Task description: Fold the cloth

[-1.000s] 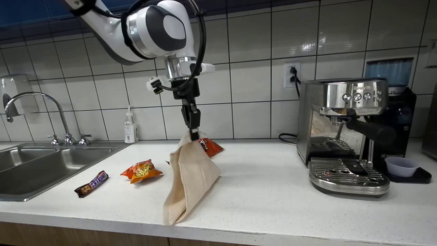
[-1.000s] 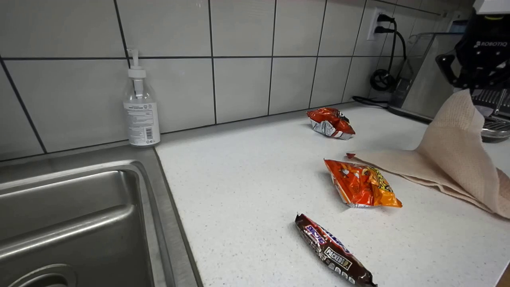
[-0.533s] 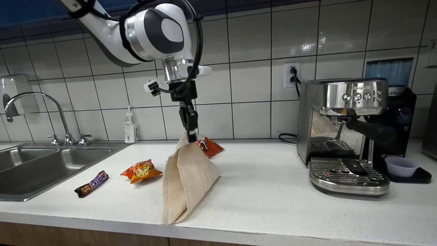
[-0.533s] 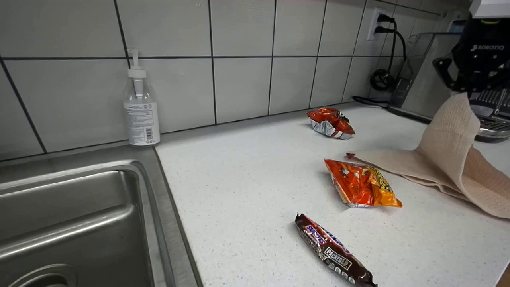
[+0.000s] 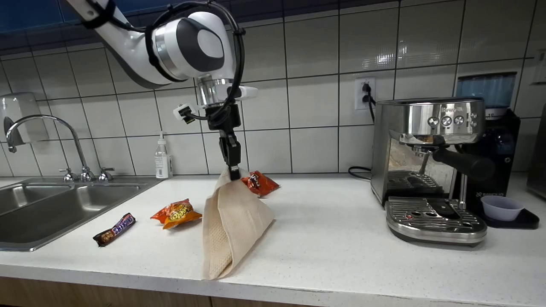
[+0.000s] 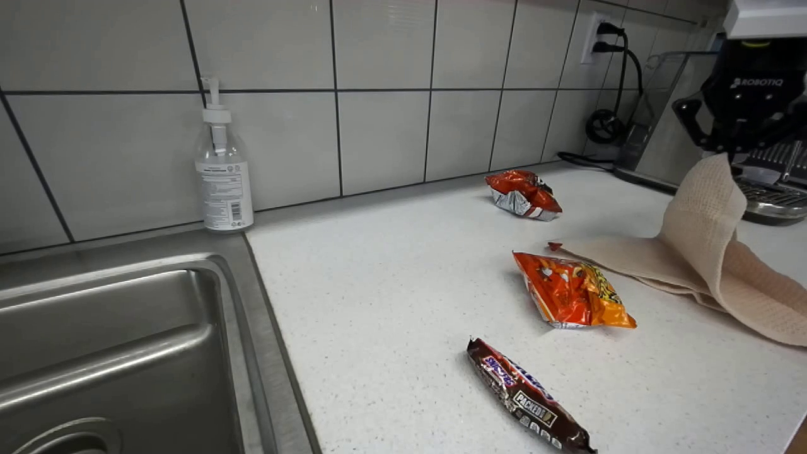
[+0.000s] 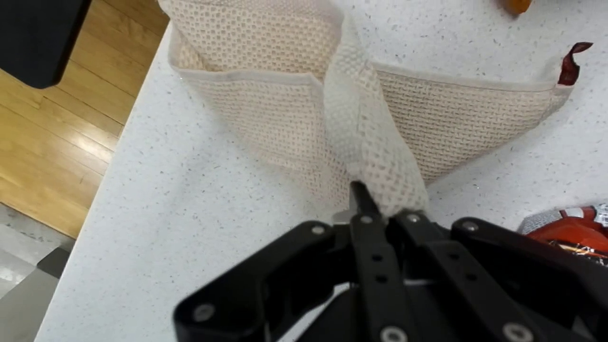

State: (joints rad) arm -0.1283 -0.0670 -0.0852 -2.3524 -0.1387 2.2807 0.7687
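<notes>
The beige cloth (image 5: 241,217) rises from the white counter to a peak, its lower part spread on the surface near the front edge. My gripper (image 5: 233,172) is shut on the peak, fingers pointing down. From an exterior view the cloth (image 6: 696,221) curls over in a lifted flap, with a flat layered part beneath and my gripper (image 6: 731,151) above. In the wrist view a strip of the cloth (image 7: 370,128) runs up into the gripper (image 7: 377,202); the cloth hides one fingertip. A small dark red loop (image 7: 570,66) sits at a flat corner.
An orange snack packet (image 6: 574,290) lies close to the cloth's looped corner. Behind the cloth is a red packet (image 5: 261,184). A chocolate bar (image 5: 114,229) lies toward the sink (image 5: 149,183). Farther right stands a coffee machine (image 5: 431,166); a soap bottle (image 5: 162,157) is by the wall.
In both exterior views my gripper has shifted left and slightly down, drawing the lifted peak along. More of the cloth's underside shows, while its base on the counter stays nearly in place.
</notes>
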